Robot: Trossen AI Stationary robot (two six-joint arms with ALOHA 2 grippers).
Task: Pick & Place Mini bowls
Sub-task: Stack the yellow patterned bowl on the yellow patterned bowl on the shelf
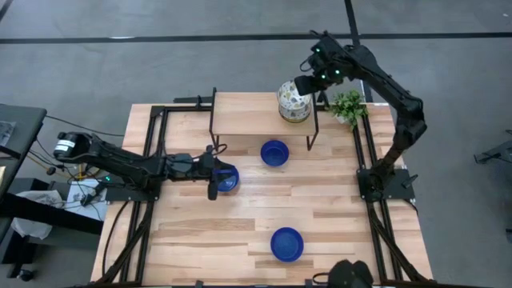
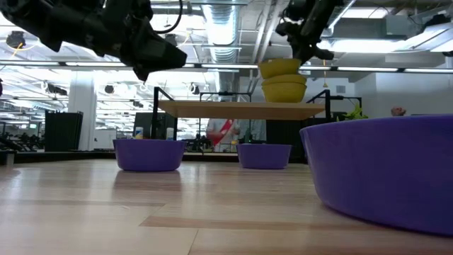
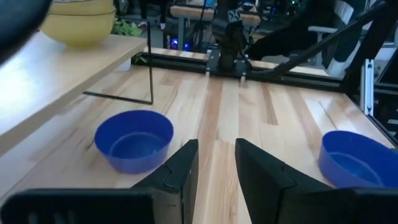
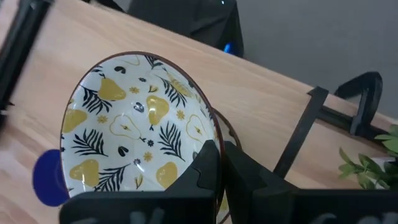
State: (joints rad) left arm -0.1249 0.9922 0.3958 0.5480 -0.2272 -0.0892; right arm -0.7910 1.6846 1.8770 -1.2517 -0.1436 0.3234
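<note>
A stack of bowls (image 1: 294, 102), white inside with yellow pears and dark leaves and yellow outside, stands on a raised wooden shelf (image 1: 248, 120) at the table's far side. My right gripper (image 4: 221, 152) is shut on the top bowl (image 4: 134, 134). Three blue bowls rest on their bases on the table: one at the middle (image 1: 274, 153), one near the front (image 1: 286, 244), one at the left (image 1: 228, 179). My left gripper (image 1: 214, 182) hovers above that left one, narrowly open and empty, well above it in the low view (image 2: 152, 53). My right gripper pinches the top bowl's rim (image 4: 214, 127) on the side toward the table's right edge, one finger (image 4: 205, 165) inside the bowl and one outside. The fingers come from above, slanting down. The bowl sits tilted, still nested in the bowl below (image 2: 284, 91).
A small green plant (image 1: 348, 106) stands right of the shelf, close to my right arm. The shelf's thin black legs (image 1: 314, 132) stand beside the middle blue bowl. In the left wrist view the middle bowl (image 3: 134, 140) and the front bowl (image 3: 357, 158) lie ahead.
</note>
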